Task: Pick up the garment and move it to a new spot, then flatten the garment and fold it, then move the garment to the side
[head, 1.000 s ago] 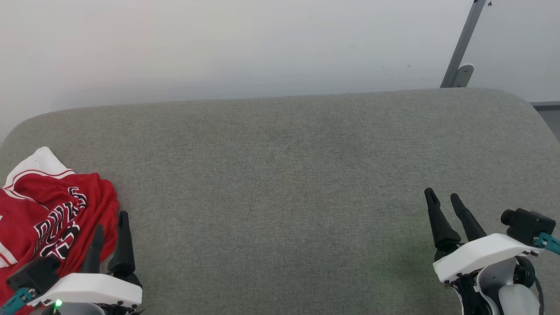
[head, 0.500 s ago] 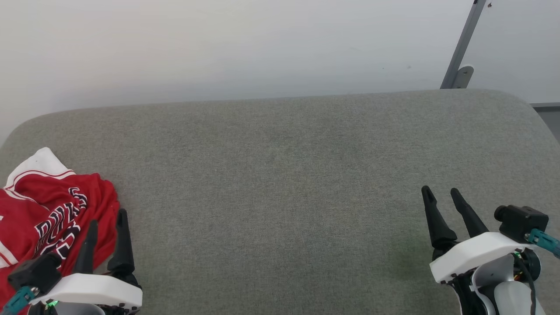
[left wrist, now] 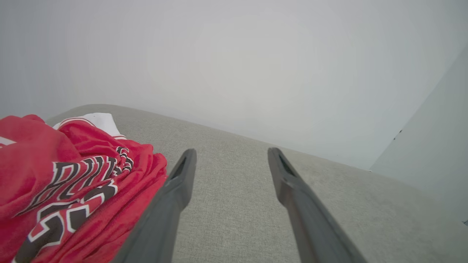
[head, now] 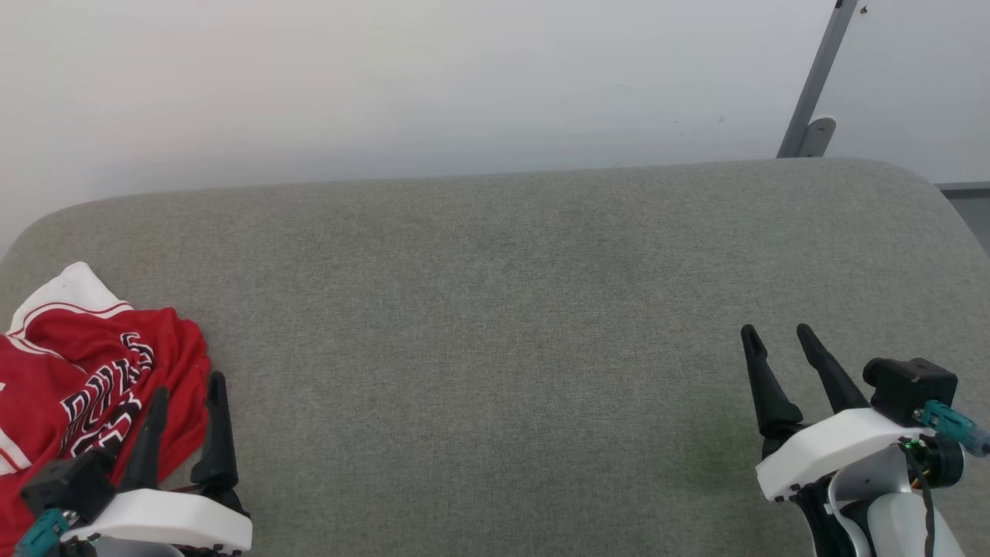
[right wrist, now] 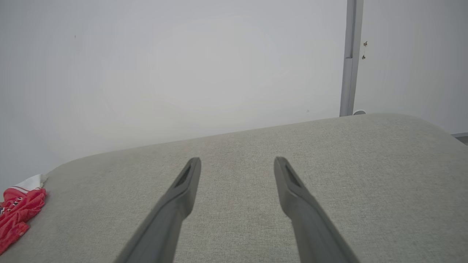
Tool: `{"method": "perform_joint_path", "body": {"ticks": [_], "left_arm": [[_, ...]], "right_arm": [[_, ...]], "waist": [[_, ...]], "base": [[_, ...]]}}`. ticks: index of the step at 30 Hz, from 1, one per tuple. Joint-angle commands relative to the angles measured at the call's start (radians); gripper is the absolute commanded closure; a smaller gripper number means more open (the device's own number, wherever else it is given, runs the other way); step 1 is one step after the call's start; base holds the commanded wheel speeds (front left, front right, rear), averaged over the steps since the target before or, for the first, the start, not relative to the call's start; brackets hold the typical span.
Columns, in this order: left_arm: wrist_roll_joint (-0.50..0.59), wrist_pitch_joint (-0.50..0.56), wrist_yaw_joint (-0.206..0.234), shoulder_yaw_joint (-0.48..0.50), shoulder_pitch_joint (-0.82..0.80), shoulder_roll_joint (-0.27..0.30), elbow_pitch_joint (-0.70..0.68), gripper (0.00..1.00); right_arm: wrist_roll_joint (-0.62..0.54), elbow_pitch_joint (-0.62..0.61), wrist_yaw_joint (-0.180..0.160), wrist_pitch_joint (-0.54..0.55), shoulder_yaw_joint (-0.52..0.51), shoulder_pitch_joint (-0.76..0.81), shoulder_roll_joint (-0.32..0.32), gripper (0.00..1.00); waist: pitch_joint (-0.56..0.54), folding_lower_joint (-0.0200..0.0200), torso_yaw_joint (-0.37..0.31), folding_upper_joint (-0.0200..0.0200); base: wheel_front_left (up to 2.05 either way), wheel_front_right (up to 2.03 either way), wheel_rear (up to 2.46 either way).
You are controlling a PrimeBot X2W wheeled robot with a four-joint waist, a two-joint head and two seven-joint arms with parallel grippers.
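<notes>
Setting: a wide grey-green upholstered surface (head: pixel 495 309) with rounded far corners, set against a plain pale wall (head: pixel 387 77).
Garment: a small red shirt (head: pixel 69 371) lay crumpled in a heap at the surface's left edge, near the front. Black letters with white outlines showed across its folds, and a white sleeve with red striped trim stuck out at the far side.
Left gripper: it (head: pixel 188 387) sat at the lower left of the head view, fingers pointing away from the robot, just beside the garment's right edge. Its jaws stood wide apart and held nothing.
Left wrist view: bare grey fabric showed between the two dark fingers (left wrist: pixel 182 182). The red cloth lay against the outer side of the left-hand finger; whether they touched could not be told.
Right gripper: it (head: pixel 776 333) sat at the lower right of the head view, well apart from the garment, over bare fabric. Its jaws were spread wide and empty.
Right wrist view: the garment appeared small at the far left edge of the surface.
Background: a slim grey metal post (head: pixel 816 77) leaned against the wall behind the surface's right far corner.
</notes>
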Motion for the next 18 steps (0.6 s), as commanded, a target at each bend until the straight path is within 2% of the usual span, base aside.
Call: {"method": "perform_joint_path", "body": {"ticks": [1, 18], "left_arm": [[0.025, -0.01, -0.005, -0.002, 0.002, 0.008, -0.009, 0.0], [0.127, -0.042, -0.004, -0.014, 0.008, 0.031, -0.011, 0.0]], "right_arm": [[-0.022, -0.007, 0.0, -0.009, 0.002, -0.014, -0.006, 0.0], [-0.147, -0.024, 0.0, -0.021, 0.012, -0.013, -0.005, 0.0]], "waist": [[0.0, 0.0, 0.0, 0.0], [-0.001, 0.0, 0.0, 0.0]], "base": [[0.0, 0.0, 0.0], [0.0, 0.0, 0.0]]}}
